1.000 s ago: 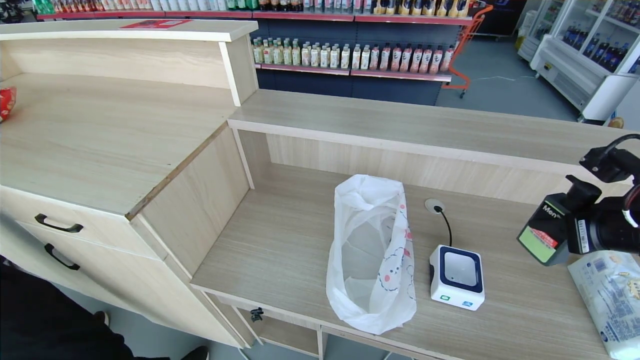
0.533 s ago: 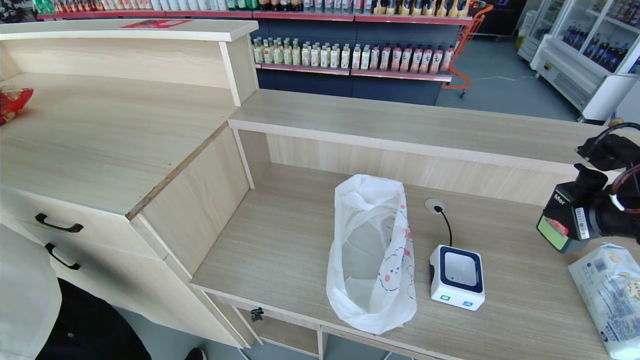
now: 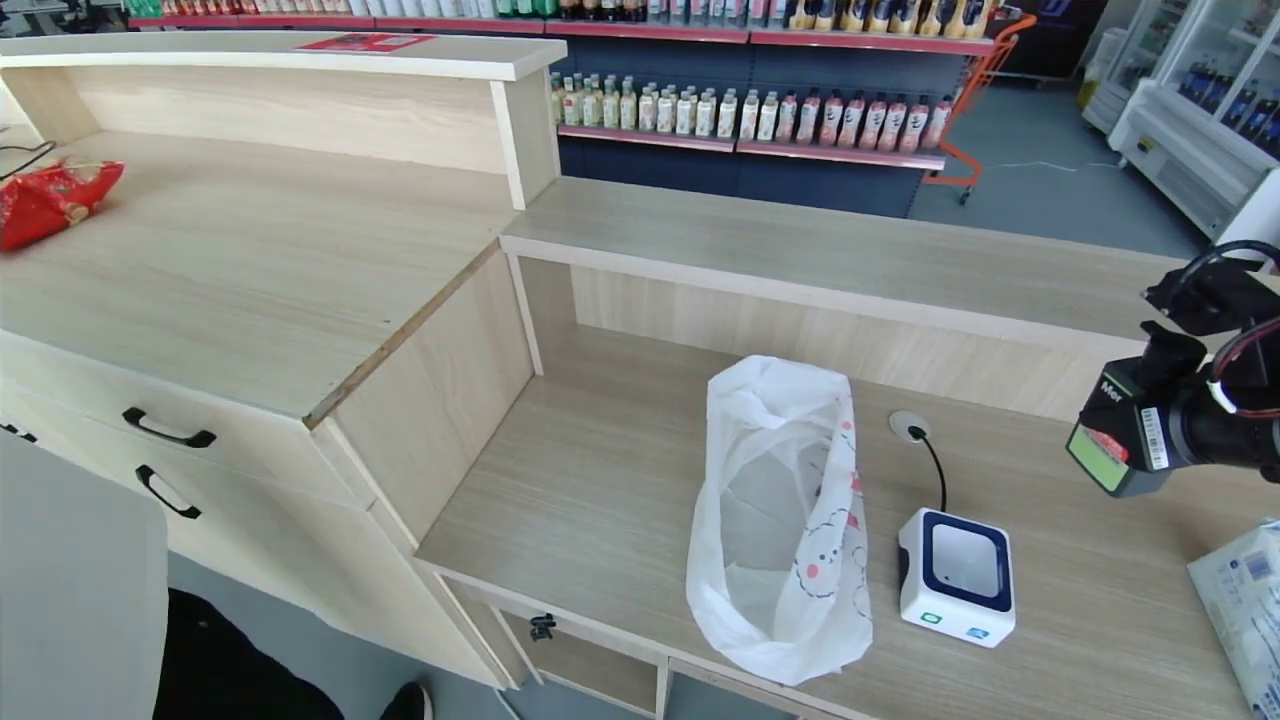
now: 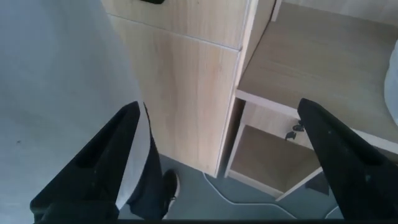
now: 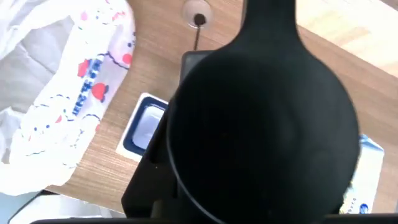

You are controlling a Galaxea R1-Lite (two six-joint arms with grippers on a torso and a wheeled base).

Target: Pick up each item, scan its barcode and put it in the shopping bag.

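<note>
Firmly within right gripper [image 3: 1172, 425], black container [image 3: 1108, 455]

we log our right arm [image 3: 1228, 445]: matte black, rounded casing | wrist block [image 3: 1212, 297]: black, boxy, angular | cable [image 3: 1200, 258]: thin, black, arching over the block | cord [image 3: 1218, 393]: red with a white band, curving round the wrist | our left fingers [image 4: 99, 168]: two long black blades, smooth, wide at the root, tapering to blunt tips

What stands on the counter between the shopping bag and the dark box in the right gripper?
In the head view the barcode scanner stands there, close beside the shopping bag; the dark box in the right gripper is farther right.
</note>
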